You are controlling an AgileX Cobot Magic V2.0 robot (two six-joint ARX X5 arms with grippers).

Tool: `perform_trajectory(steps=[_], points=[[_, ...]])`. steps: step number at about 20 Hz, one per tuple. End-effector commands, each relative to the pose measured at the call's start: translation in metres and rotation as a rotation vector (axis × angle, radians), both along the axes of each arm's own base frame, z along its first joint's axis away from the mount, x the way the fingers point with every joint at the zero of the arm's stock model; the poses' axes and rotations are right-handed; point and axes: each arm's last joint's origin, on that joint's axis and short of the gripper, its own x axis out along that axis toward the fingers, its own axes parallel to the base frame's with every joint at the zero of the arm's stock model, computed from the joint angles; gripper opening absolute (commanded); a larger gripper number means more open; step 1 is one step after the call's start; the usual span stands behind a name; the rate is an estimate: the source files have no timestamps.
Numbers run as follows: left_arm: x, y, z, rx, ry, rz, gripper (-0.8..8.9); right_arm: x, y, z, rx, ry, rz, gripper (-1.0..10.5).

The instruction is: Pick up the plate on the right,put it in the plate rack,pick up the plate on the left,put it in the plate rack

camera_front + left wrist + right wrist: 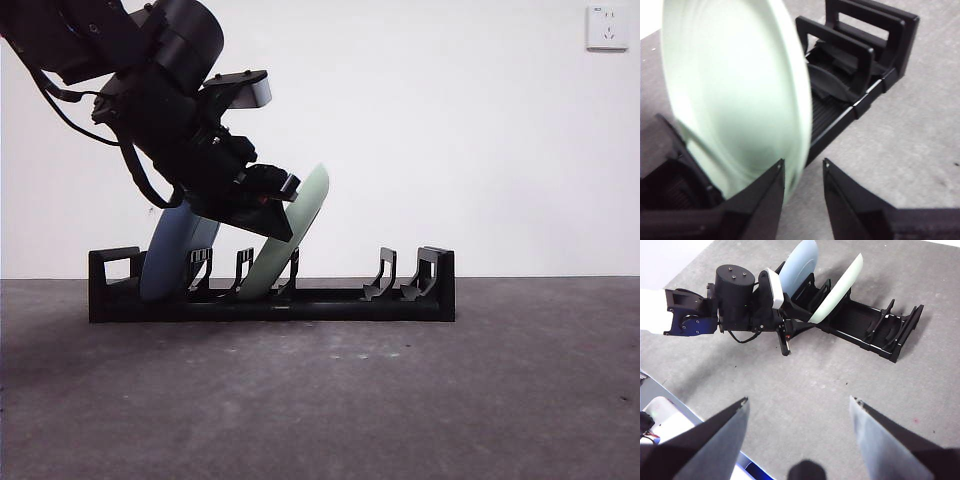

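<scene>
The black plate rack (330, 305) stands across the table. A blue plate (170, 255) stands in a slot at its left end. A pale green plate (312, 195) leans steeply to the right a few slots along, its lower edge down in the rack. My left gripper (285, 205) reaches down from the upper left to this plate's raised rim. In the left wrist view the green plate (735, 95) fills much of the left half of the picture, and its rim lies between the open jaws of the left gripper (804, 162), against one of them. My right gripper (799, 400) hangs open and empty, high above the table.
The right half of the rack (875, 335) has several free dividers. The grey table stretches in front of the rack, a white wall stands behind it with a socket (607, 27). A white and blue base (660, 415) shows under the right arm.
</scene>
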Motion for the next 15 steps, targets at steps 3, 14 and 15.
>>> perform_trajectory(steps=[3, 14, 15], points=[[-0.01, -0.01, 0.008, -0.041, 0.018, -0.015, 1.33, -0.001, 0.0, -0.003, -0.017, 0.021, 0.009, 3.4], [-0.081, 0.027, 0.107, -0.061, -0.049, -0.005, 1.36, -0.001, 0.0, -0.003, -0.013, 0.022, 0.025, 3.4], [-0.092, 0.033, 0.116, -0.062, -0.051, -0.008, 1.36, -0.001, 0.001, -0.003, -0.004, 0.026, 0.036, 3.4]])
